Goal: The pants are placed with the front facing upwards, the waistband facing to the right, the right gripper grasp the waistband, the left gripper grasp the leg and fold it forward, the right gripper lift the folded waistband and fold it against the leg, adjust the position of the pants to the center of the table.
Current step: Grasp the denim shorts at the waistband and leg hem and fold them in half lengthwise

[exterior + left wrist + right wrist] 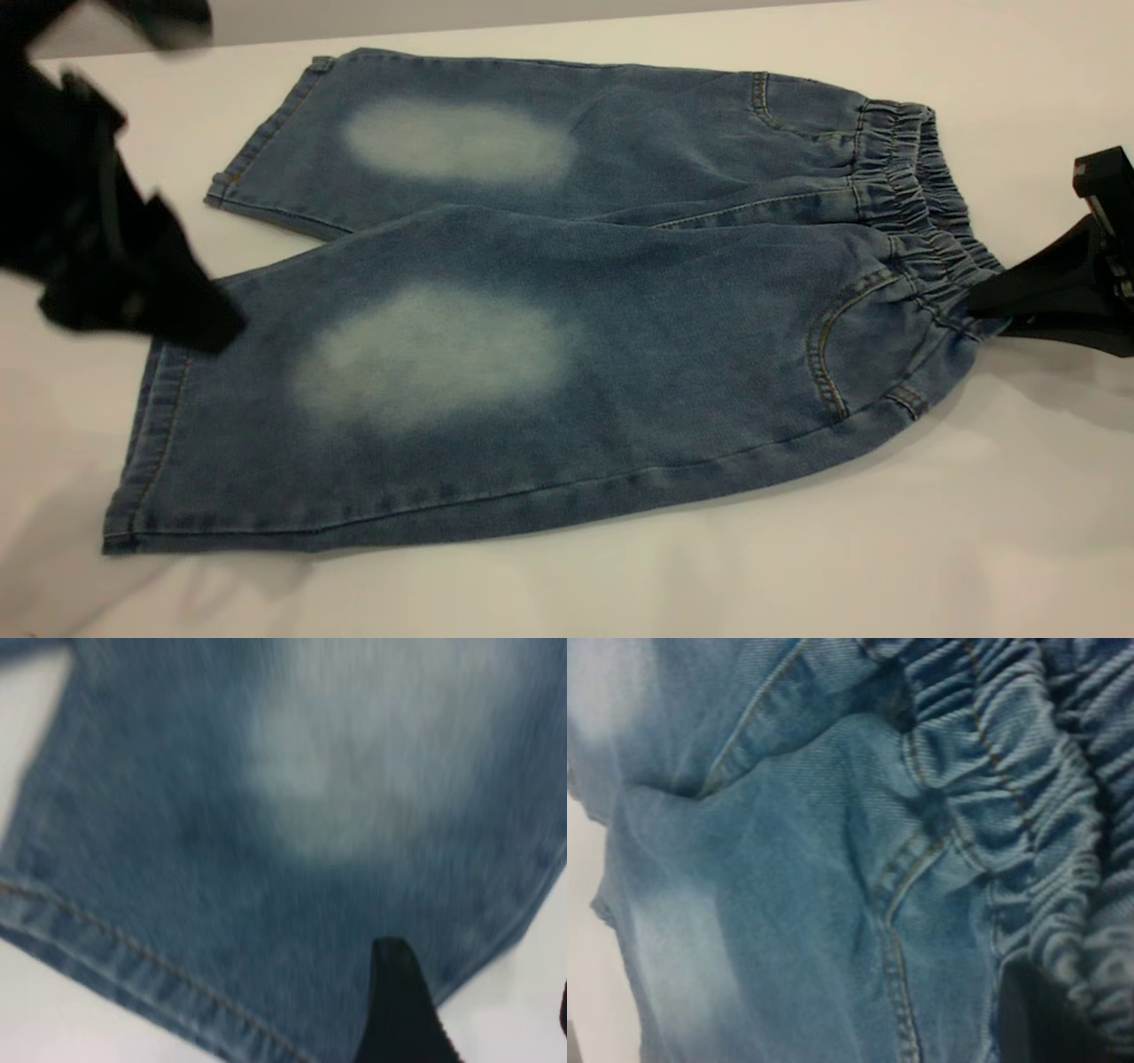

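The pants [532, 319] lie flat on the white bench [886, 549], front up, their long axis running across it: leg hems toward my left arm, the waistband [912, 195] toward my right. The near leg overlaps the far one along the middle.

My right gripper [979, 301] sits at the near end of the waistband, its black wedge fingers meeting the gathered denim at the corner by the pocket seam. The cloth there is bunched toward the tips, so I judge it clenched on the waistband, though the exterior view shows only the outside of the fingers. In the right wrist view the ruched band runs down the right of the frame with a dark finger edge [1036, 1019] right against it, which fits a grip.

My left gripper [190, 310] hangs at the hem end of the near leg, just over the upper corner of that hem. It is smeared by motion, and the left wrist view shows one black fingertip [399, 992] over the denim near the leg's edge, and only a sliver of the other at the frame edge. I cannot tell whether it is spread or closed, nor whether it touches the cloth.

The fold turns on this: the leg hem lies directly beneath the left gripper, so a grasp there would mirror the right's hold at the opposite end.
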`<state>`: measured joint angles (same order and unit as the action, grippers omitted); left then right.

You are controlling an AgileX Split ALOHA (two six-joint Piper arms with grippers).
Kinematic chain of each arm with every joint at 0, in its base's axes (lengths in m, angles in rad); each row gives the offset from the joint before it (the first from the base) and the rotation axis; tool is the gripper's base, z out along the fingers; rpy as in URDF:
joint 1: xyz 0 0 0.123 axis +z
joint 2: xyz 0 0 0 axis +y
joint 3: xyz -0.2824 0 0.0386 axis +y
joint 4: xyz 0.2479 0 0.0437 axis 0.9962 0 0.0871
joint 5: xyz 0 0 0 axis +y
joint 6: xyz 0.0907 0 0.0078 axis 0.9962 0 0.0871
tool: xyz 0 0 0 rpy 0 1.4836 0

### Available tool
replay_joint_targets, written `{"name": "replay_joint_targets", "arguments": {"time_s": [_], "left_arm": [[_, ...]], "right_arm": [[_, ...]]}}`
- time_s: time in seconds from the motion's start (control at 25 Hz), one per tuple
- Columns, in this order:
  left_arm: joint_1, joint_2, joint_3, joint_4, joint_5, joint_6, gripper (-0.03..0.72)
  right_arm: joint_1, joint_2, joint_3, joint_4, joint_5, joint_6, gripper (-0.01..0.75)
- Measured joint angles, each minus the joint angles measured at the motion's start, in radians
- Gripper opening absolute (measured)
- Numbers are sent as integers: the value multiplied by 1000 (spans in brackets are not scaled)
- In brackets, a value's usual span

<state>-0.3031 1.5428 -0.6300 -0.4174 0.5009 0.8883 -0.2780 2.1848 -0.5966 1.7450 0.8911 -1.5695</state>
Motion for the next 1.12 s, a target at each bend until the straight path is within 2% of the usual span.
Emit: {"name": "replay_joint_targets", "arguments": {"time_s": [0.44, 0.64, 0.84, 0.96, 1.12], "left_arm": [[0, 41, 111, 298, -2, 0, 384], [1, 41, 193, 374, -89, 0, 384], [1, 41, 253, 400, -234, 14, 384], [1, 42, 253, 417, -331, 16, 384], [1, 96, 253, 417, -387, 19, 384]], "right_arm": [[0, 0, 0, 0, 46, 0, 32], [0, 0, 0, 0, 47, 0, 32], [0, 0, 0, 0, 47, 0, 34], [0, 0, 0, 0, 47, 0, 34], [0, 0, 0, 0, 47, 0, 35]]}}
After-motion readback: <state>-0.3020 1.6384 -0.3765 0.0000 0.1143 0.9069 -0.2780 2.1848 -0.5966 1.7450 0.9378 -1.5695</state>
